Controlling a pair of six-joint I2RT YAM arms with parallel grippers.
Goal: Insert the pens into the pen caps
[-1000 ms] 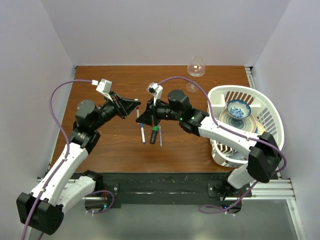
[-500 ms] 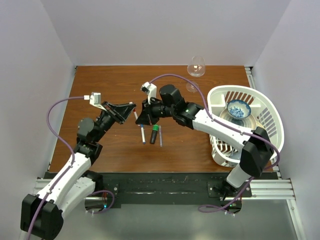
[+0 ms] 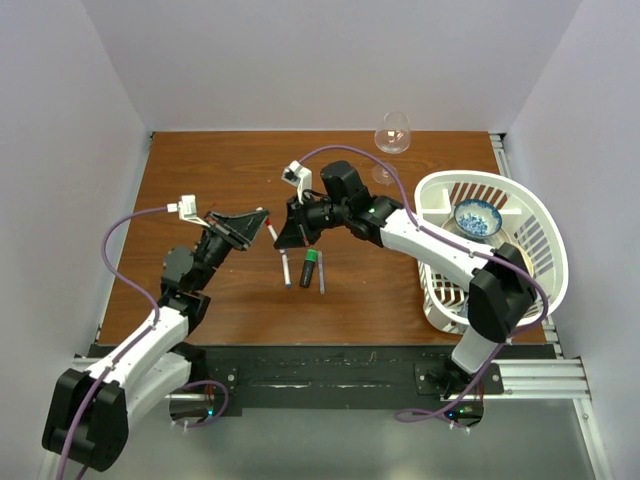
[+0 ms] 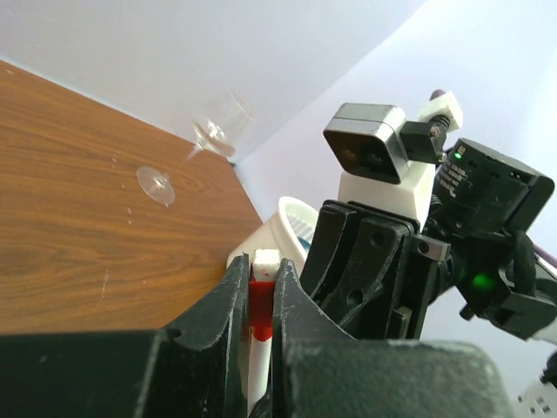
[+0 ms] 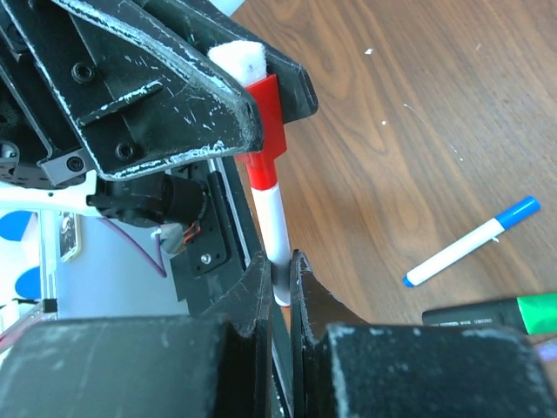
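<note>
Left gripper pinches a smooth red plastic cap between scuffed black fingers; right gripper clamps the slim white pen seated in it (cylindrical, glossy barrel), both over the brown wood-grain table.

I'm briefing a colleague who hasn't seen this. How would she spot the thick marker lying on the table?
Near the middle of the brown table, three pens lie side by side. The marker is the middle one, between a blue-capped white pen and a thin grey pen. It alone is thick and black with a green end.
</note>
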